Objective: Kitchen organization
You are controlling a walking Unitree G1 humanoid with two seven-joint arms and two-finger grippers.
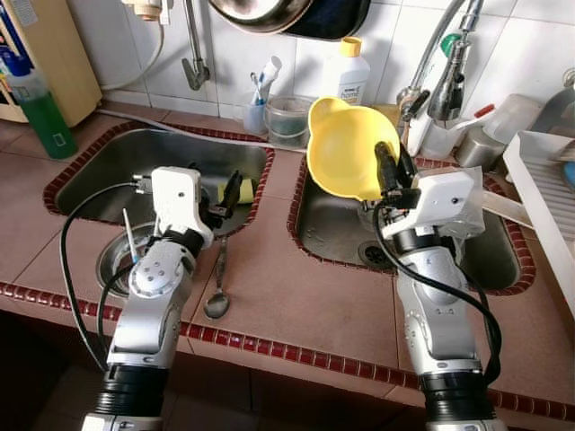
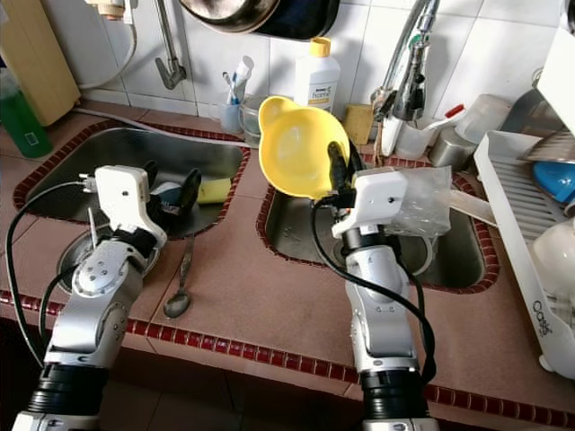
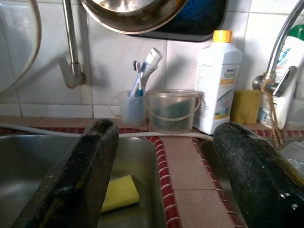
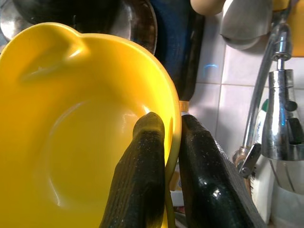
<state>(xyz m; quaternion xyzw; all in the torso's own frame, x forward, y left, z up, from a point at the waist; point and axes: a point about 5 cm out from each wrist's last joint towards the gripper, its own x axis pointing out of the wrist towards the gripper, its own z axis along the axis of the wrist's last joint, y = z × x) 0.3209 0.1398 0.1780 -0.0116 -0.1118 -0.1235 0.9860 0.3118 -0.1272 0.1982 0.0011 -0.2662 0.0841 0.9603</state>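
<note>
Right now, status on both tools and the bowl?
Right tool shut on yellow bowl rim, held over right sink. Left tool open, empty, over left sink. Faucet close behind bowl.

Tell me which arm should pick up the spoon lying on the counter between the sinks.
Left. Its pincer is open and empty, over the left sink. The right pincer is shut on the yellow bowl over the right sink.

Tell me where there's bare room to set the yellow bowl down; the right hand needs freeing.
Freest: the tiled counter between the two sinks, right of the spoon. The right sink under the yellow bowl in the right hand looks open too. Crowded: back ledge with bottle and cups; dish rack.
</note>
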